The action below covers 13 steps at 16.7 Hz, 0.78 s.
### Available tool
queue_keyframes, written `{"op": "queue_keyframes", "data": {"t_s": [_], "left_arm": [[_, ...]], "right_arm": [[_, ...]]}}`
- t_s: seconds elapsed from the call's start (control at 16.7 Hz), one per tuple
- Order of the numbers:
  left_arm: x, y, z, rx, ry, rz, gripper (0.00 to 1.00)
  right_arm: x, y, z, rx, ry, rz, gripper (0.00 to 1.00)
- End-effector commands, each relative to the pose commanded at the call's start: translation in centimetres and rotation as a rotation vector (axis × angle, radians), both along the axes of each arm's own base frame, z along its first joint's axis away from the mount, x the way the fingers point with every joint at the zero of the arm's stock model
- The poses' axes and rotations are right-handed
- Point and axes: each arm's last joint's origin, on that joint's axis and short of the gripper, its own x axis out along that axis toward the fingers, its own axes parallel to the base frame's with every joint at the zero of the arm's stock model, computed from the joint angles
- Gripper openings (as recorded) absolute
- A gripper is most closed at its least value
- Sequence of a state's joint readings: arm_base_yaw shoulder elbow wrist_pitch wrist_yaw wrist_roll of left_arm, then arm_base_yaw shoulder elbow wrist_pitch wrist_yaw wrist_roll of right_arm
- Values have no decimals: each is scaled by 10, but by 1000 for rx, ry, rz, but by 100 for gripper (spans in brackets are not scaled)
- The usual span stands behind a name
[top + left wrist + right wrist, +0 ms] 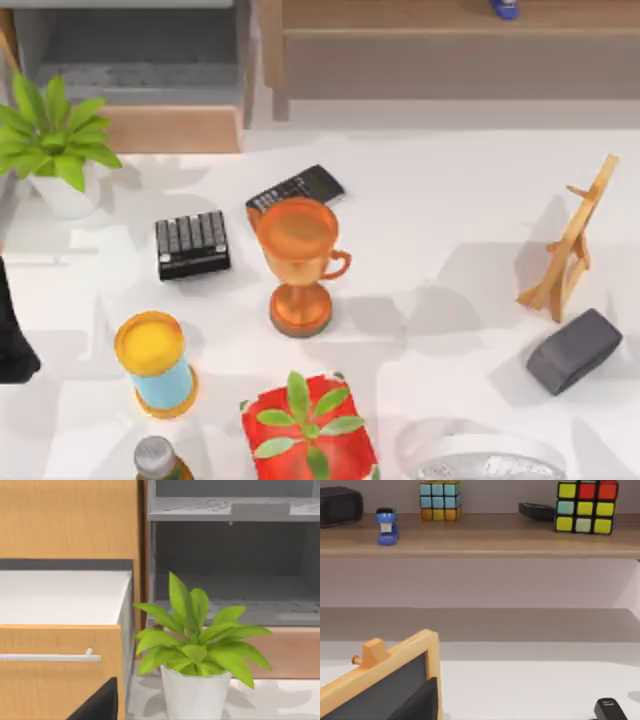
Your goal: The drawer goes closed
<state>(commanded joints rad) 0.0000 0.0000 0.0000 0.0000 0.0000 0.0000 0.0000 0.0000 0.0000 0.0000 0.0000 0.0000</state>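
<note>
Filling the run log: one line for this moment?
drawer: open, front panel out | plant: right of it | left arm: at table's left edge

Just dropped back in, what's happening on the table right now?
Nothing is being handled at this moment. The drawer at the table's far left is pulled out, its white inside showing behind the tan front panel, so it is not yet closed. A potted plant stands just to the right of it. The left arm sits at the left edge of the table, well short of the drawer. A trophy cup and other clutter lie mid-table.
</note>
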Motion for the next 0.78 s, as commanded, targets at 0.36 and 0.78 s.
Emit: {"op": "queue_keyframes", "data": {"t_s": [0.36, 0.78], "left_arm": [[2, -4, 29, 0, -25, 2, 100], [43, -29, 101, -1, 0, -2, 100]], "right_arm": [[0, 0, 0, 0, 0, 0, 100], [0, 0, 0, 0, 0, 0, 100]]}}
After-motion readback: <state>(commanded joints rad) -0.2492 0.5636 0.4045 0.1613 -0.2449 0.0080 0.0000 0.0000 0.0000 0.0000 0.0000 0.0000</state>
